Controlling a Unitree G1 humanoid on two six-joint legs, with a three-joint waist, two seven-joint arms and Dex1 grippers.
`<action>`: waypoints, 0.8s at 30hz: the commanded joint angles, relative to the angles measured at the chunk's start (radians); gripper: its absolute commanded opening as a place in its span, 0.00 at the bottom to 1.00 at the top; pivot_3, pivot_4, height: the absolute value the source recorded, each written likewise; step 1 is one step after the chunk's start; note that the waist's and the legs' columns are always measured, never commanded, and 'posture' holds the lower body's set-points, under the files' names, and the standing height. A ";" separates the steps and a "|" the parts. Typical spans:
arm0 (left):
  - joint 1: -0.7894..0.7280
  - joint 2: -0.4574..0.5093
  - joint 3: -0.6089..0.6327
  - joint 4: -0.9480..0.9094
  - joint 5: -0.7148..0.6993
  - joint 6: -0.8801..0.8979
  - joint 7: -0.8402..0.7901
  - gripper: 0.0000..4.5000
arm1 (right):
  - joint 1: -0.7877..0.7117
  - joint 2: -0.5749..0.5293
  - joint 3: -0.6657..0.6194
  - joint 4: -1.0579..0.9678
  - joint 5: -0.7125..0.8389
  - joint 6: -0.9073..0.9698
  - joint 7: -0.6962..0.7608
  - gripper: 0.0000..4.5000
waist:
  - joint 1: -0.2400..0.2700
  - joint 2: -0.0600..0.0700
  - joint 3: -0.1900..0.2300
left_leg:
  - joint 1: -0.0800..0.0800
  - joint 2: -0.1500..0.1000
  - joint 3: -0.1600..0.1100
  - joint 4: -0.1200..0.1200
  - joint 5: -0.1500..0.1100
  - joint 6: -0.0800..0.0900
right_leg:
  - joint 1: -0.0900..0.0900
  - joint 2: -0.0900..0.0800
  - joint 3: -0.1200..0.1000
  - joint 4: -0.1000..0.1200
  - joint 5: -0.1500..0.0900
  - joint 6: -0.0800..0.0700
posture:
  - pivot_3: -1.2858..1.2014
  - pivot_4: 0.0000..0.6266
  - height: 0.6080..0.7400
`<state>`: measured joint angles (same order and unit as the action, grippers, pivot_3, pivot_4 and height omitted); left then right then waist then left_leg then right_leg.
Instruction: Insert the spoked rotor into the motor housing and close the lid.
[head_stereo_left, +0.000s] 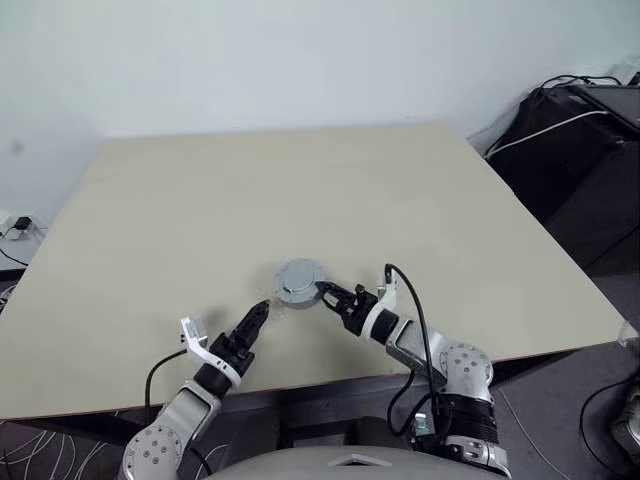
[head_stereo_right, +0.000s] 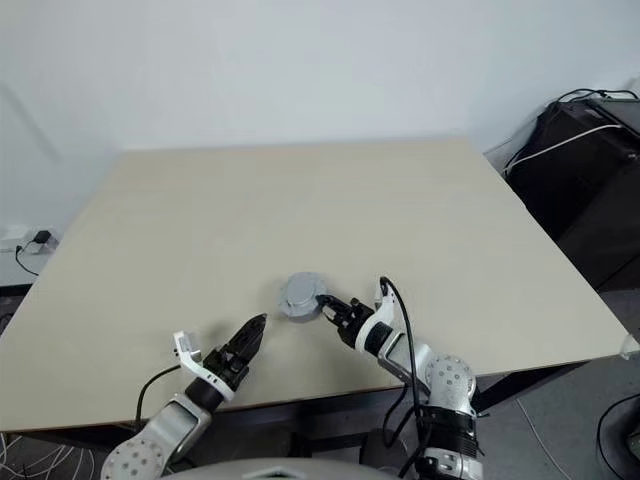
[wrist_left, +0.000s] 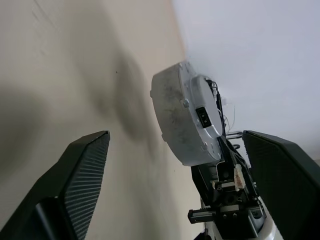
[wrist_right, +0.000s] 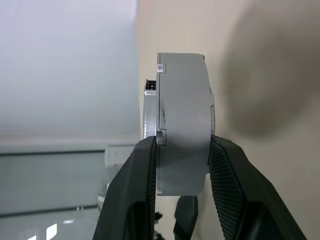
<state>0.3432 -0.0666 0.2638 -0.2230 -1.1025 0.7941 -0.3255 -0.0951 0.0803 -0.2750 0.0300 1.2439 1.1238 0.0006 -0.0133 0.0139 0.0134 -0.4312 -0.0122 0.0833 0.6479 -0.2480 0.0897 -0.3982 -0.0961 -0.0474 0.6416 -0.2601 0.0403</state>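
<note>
A pale grey round unit, the motor housing (wrist_right: 185, 115) with its lid (head_stereo_left: 298, 275) closed on top, hangs a little above the table and casts a shadow on it. My right gripper (head_stereo_left: 322, 290) is shut on its rim, one finger on each flat face, as the right wrist view (wrist_right: 182, 142) shows. The spoked rotor is hidden. My left gripper (head_stereo_left: 262, 308) stands open just to the left of the unit and apart from it, holding nothing. In the left wrist view the housing (wrist_left: 180, 115) is tilted beyond the spread fingers (wrist_left: 85, 165).
The beige table (head_stereo_left: 300, 190) stretches far behind the unit, and its front edge runs just below both grippers. Black cases with cables (head_stereo_left: 585, 130) stand past the right edge. A power strip and cables (head_stereo_left: 15, 230) lie on the floor at the left.
</note>
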 joint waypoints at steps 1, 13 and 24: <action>-0.021 -0.045 -0.011 -0.017 -0.049 -0.025 -0.001 1.00 | -0.004 0.063 0.040 -0.077 0.081 0.017 0.011 0.27 | 0.000 0.000 0.000 | 0.000 0.000 0.000 0.000 0.000 0.000 | 0.000 0.000 0.000 0.000 0.000 0.000 | 0.52 0.00 1.00; -0.055 -0.066 -0.060 0.040 -0.119 -0.082 0.011 1.00 | 0.020 0.028 0.109 -0.110 0.167 0.061 -0.023 0.27 | 0.001 0.000 0.000 | 0.000 0.000 0.000 0.001 0.000 0.000 | 0.000 0.000 0.000 0.000 0.000 0.000 | 0.52 0.00 1.00; -0.049 -0.049 -0.093 0.037 -0.169 -0.103 0.013 0.91 | 0.023 -0.002 0.131 -0.106 0.205 0.076 -0.039 0.27 | 0.001 -0.001 0.000 | 0.000 0.000 0.000 0.002 0.000 0.000 | 0.001 0.001 0.000 0.000 0.000 0.000 | 0.52 0.00 1.00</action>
<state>0.3100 -0.0635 0.1761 -0.1659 -1.2455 0.7052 -0.3066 -0.0556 0.0724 -0.1436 -0.0253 1.3931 1.2077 -0.0523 -0.0121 0.0131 0.0136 -0.4310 -0.0121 0.0834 0.6496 -0.2479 0.0900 -0.3972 -0.0955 -0.0478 0.6420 -0.2600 0.0404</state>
